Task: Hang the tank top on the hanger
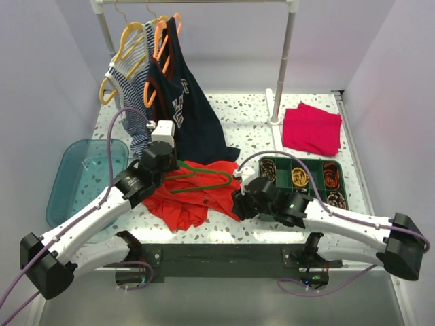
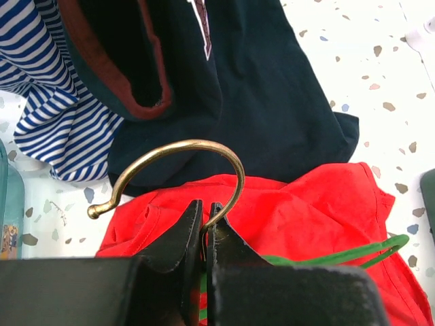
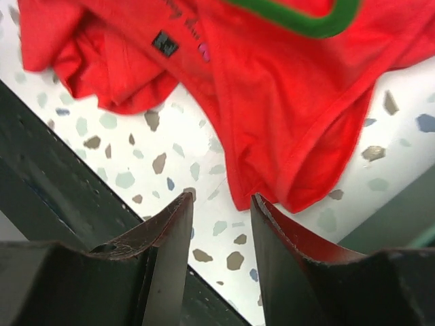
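Observation:
The red-orange tank top (image 1: 194, 190) lies crumpled on the table between my arms. The green hanger (image 1: 204, 178) is held up over it. My left gripper (image 1: 165, 161) is shut on the hanger's brass hook (image 2: 178, 170), pinching its stem well above the tank top (image 2: 285, 210); a green arm of the hanger (image 2: 353, 252) runs off to the right. My right gripper (image 1: 239, 198) is open and empty, a little way above the table near the tank top's right edge. The hanger's green end (image 3: 306, 19) shows at the top of the right wrist view.
A navy lettered tank top (image 1: 187, 109) and a striped garment (image 1: 136, 88) hang on orange and yellow hangers from the rack (image 1: 282, 61). A teal bin (image 1: 81, 178) is at left, a compartment tray (image 1: 306, 178) at right, a folded magenta cloth (image 1: 311, 129) at back right.

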Action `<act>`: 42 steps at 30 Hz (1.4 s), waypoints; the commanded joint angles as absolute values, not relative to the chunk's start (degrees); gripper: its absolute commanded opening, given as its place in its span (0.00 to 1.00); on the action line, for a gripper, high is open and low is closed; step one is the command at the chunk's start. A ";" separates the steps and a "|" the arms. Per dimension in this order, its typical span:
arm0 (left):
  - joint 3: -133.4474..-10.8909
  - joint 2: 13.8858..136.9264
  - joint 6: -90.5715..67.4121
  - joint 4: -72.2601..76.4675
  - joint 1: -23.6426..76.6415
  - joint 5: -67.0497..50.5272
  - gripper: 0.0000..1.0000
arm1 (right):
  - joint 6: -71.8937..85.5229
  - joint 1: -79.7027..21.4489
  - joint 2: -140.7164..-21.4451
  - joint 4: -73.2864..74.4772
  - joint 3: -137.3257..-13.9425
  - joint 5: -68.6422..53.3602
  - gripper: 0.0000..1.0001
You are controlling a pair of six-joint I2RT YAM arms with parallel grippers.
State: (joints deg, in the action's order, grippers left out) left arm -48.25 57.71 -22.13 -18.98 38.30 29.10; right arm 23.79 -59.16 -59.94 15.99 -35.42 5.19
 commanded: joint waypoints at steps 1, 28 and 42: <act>-51.94 57.66 -23.64 -17.31 38.14 31.46 0.00 | 22.94 -63.89 -65.72 15.47 -39.29 10.81 0.43; -53.00 56.08 -22.94 -18.72 37.97 29.53 0.00 | 22.41 -65.65 -79.73 13.88 -43.24 19.77 0.09; -52.30 52.38 -21.62 -19.77 38.06 30.32 0.00 | 24.70 -53.36 -77.51 19.16 -49.83 10.90 0.00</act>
State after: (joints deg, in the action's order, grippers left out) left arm -50.50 54.08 -21.96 -21.08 38.28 28.88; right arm 23.57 -55.70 -77.89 18.26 -46.44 14.28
